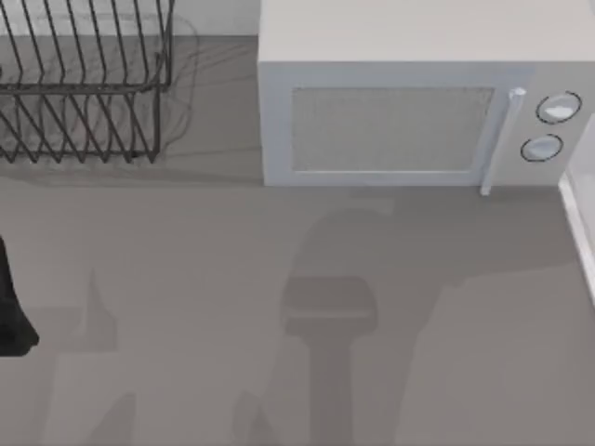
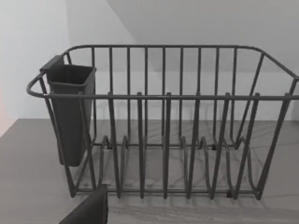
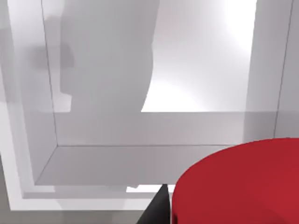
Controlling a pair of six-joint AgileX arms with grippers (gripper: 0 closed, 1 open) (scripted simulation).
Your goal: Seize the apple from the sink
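The apple looms large and red right in front of the right wrist camera, over the pale sink basin, with a dark finger just beside it. I judge the right gripper to be at or very near the grasp, but whether it has closed on the apple I cannot tell; lifting clear remains. The top view shows the microwave, the rack at far left and the sink's rim at the right edge. The left arm sits parked at the left edge, its wrist camera facing the rack; its claw state I cannot tell.
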